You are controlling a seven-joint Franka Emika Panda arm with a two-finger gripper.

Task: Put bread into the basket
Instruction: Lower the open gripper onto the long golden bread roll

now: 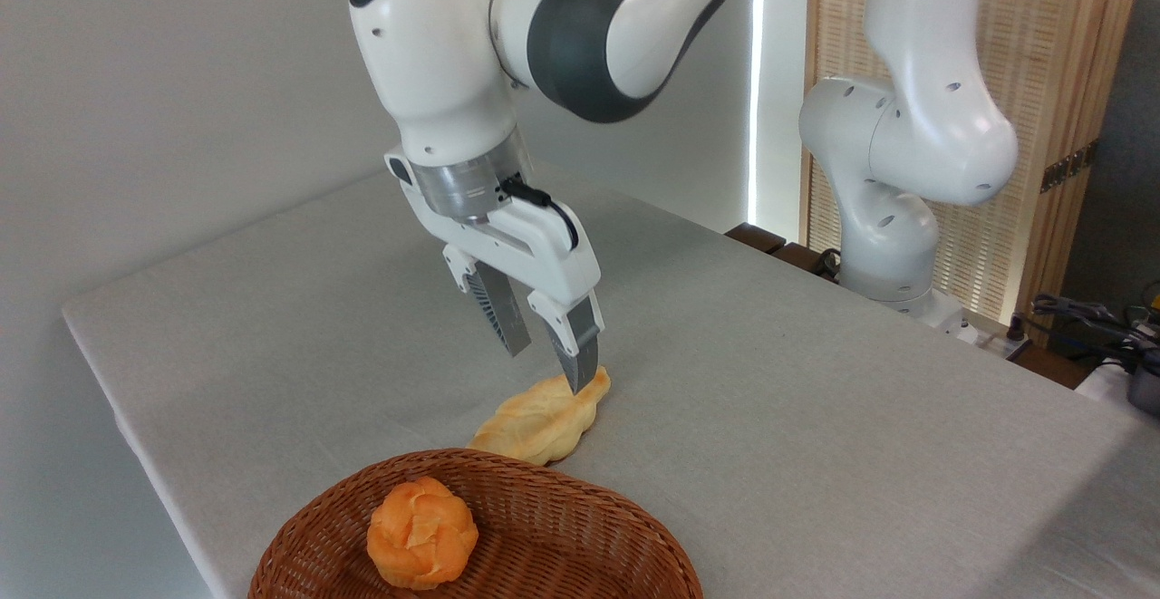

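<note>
We see the pincer point(549, 359) spread open at frame centre, gripping nothing; bread point(542, 420) lies on surface point(816, 381) below; bun point(421, 533) in basket point(562, 499), bottom centre.

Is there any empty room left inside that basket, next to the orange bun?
Yes. The basket has bare wicker right of the round bun. Its far rim is crowded: the bread lies there on the table, under the open gripper.

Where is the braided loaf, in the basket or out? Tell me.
Out. The braided loaf lies on the grey tablecloth just behind the basket rim; only the round bun sits inside.
</note>
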